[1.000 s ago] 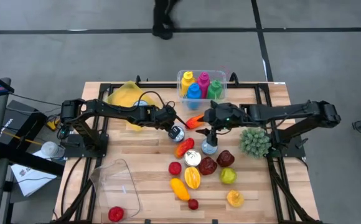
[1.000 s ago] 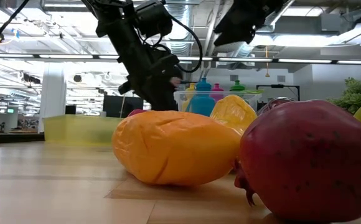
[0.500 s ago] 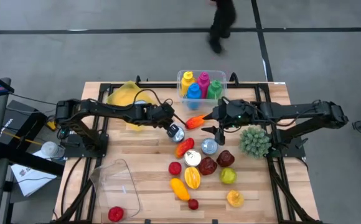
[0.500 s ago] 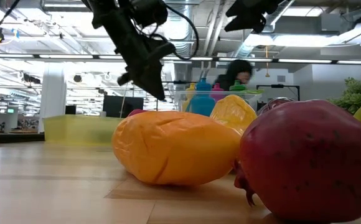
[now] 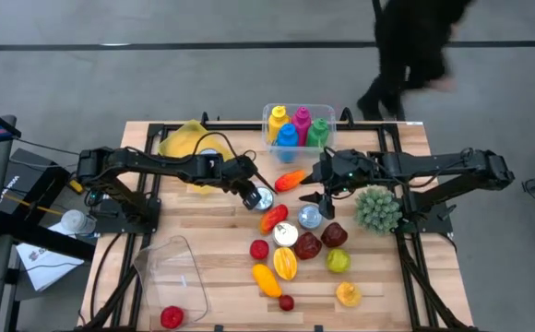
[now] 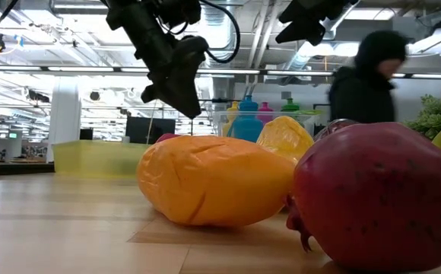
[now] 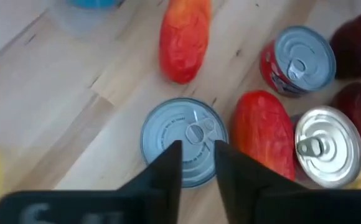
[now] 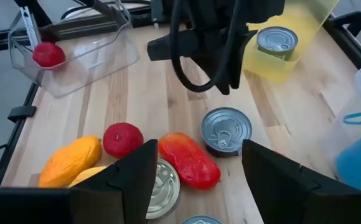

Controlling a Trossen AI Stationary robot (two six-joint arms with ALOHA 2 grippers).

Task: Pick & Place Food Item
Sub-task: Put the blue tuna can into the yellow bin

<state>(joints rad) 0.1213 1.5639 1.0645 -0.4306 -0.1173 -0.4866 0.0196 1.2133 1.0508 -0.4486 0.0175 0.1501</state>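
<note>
- My left gripper hovers over a round silver-lidded can with pull tab, fingers a narrow gap apart, gripping nothing.
- That can stands upright on the wooden slat table, just beside a glossy, oblong red-orange pepper.
- My right gripper hangs over the food pile, fingers wide apart, empty.
- Wrinkled orange mango and dark red, speckled pomegranate sit closest in the low view.
- Clear plastic bin holds a red fruit.
</note>
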